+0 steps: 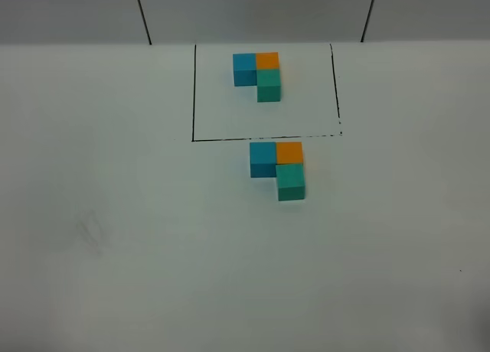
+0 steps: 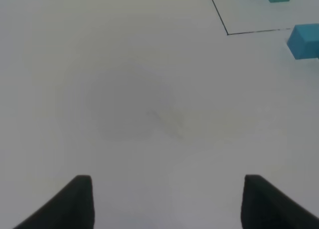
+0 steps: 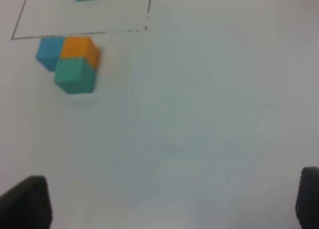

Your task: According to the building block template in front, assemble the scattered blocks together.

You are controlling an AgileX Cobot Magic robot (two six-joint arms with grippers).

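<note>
Seen from the high camera, the building block template sits at twelve o'clock on the white table, inside the black rectangle. Just below the frame's near edge, the scattered blocks stand joined in the same L: sky-blue cube touching the orange cube, teal-green cube below the orange. We see wide bare tabletop from three through nine o'clock. Our left gripper hovers over bare surface, fingers moderately apart, holding nothing; our right gripper has its fingers spread wide, also empty, well apart from the blocks.
</note>
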